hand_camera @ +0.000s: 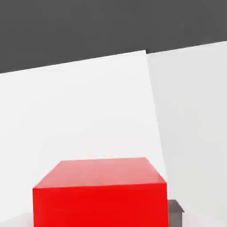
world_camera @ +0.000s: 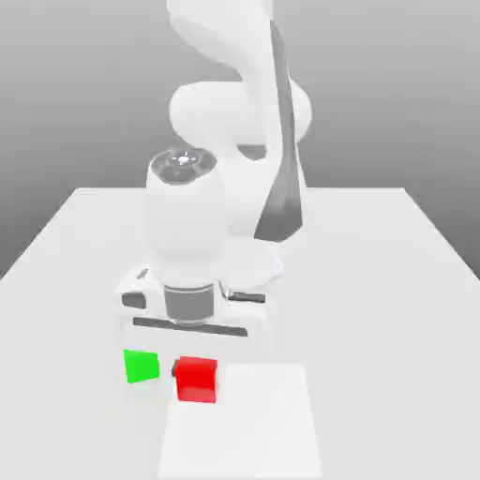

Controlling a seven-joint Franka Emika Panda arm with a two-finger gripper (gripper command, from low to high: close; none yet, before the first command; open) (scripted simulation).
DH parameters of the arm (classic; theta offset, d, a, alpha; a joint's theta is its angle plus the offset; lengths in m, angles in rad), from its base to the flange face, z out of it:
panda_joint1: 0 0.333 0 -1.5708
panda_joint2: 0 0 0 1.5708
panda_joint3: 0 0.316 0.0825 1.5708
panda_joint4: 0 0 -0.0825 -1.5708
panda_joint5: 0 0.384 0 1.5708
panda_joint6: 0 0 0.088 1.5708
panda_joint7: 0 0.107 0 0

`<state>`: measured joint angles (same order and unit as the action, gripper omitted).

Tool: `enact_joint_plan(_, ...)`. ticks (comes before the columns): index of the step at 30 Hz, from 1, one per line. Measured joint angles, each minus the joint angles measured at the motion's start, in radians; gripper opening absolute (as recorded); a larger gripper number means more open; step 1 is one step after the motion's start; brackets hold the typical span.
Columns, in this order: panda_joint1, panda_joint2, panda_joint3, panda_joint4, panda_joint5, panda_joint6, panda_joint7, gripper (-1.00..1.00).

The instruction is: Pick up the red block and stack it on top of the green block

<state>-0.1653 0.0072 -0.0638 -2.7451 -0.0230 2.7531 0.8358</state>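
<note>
The arm is lowered over the front of the white counter (world_camera: 375,281), with its hand directly behind the two blocks in the exterior view. The red block (world_camera: 197,379) is near the edge of a lighter square patch (world_camera: 253,422). The green block (world_camera: 142,366) sits just beside it, toward the exterior view's left, with a narrow gap between them. Nothing is stacked on the green block.

In the hand view, the red block (hand_camera: 99,193) appears very close to the camera, and a small grey part (hand_camera: 176,212) shows next to it, probably a fingertip. Whether the gripper is spread or pinching the block cannot be told.

Judged progress: the approach to the red block appears complete or nearly so. Whether the grasp is made and the lift begun cannot be told. The short transfer toward the green block and the placement on its top face remain to be done.
</note>
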Motion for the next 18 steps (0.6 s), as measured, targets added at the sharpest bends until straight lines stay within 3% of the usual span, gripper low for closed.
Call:
enact_joint_plan(7, -0.164, -0.226, -0.087, -0.163, -0.058, -0.062, 0.098, -1.00)
enact_joint_plan(14, -0.149, -0.022, -0.104, -0.170, 0.023, 0.148, 0.048, -1.00)
enact_joint_plan(15, -0.151, 0.005, -0.097, -0.169, 0.039, 0.173, 0.037, 1.00)
enact_joint_plan(18, -0.145, 0.005, -0.097, -0.169, 0.039, 0.173, 0.037, 1.00)
